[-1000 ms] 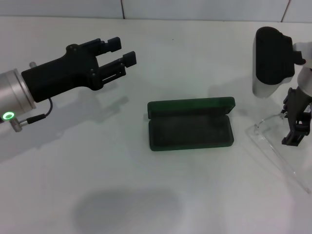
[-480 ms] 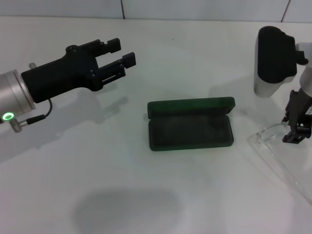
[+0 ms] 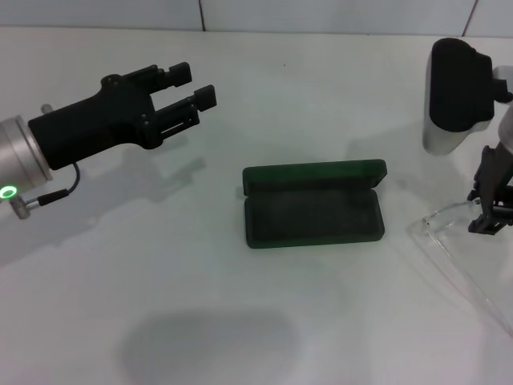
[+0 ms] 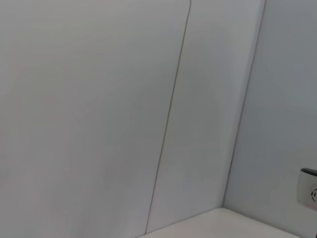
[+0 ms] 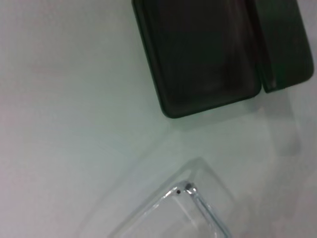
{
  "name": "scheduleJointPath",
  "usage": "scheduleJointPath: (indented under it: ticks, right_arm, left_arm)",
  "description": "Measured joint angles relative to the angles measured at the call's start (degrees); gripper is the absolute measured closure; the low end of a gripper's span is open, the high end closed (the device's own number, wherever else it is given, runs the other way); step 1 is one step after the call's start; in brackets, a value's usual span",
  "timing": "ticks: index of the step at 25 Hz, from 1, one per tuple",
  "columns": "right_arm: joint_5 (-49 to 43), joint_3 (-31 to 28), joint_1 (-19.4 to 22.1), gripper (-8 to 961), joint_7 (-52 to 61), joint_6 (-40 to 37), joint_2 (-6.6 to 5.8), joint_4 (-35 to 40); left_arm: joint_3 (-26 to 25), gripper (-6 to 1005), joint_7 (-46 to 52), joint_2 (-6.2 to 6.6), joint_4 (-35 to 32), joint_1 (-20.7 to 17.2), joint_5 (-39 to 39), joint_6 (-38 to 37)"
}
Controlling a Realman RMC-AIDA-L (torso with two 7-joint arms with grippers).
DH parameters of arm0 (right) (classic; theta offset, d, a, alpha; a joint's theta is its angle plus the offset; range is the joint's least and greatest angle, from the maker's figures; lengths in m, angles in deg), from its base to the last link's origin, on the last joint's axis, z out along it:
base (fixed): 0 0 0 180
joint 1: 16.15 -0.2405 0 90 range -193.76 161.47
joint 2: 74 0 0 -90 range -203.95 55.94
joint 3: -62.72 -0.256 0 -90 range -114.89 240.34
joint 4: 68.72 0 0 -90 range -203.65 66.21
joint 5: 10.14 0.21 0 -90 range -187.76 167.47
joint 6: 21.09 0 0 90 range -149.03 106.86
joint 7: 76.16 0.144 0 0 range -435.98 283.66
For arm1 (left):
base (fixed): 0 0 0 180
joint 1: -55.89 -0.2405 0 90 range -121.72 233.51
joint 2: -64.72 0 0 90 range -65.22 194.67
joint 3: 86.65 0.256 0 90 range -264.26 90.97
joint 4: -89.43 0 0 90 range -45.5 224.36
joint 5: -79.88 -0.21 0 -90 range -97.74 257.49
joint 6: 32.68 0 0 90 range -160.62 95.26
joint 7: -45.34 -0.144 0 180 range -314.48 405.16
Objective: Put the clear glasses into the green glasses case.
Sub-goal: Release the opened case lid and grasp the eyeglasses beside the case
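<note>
The green glasses case (image 3: 313, 215) lies open in the middle of the white table, its lid folded back on the far side and its dark inside bare. The clear glasses (image 3: 457, 261) are at the right edge of the head view, one thin arm slanting toward the front right. My right gripper (image 3: 486, 223) points down and is closing on their far end, to the right of the case. The right wrist view shows the case (image 5: 203, 54) and a corner of the glasses (image 5: 190, 198). My left gripper (image 3: 195, 85) hovers open at the back left, holding nothing.
The white table (image 3: 200, 265) runs back to a pale wall with a vertical seam (image 3: 201, 14). The left wrist view shows only wall panels, a strip of table and a bit of my right arm. A soft shadow (image 3: 208, 345) lies on the table at the front.
My right gripper has risen slightly and shifted right with the clear glasses. The left gripper has drawn back a little to the left. The case has not moved.
</note>
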Motion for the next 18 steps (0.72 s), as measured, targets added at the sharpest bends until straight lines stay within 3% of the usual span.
scheduleJointPath:
  ticks: [7,18]
  right_arm:
    - [-0.1,-1.5,0.9,543,-0.8,0.7,-0.17,0.0]
    - [4.8,-7.7,5.6,548,-9.5,6.2,0.04,-0.1]
  left_arm:
    - [0.0,418,0.0,0.3,0.2,-0.1,0.0,0.0]
    - [0.0,418,-0.2,0.64,1.6,0.3,0.0,0.0]
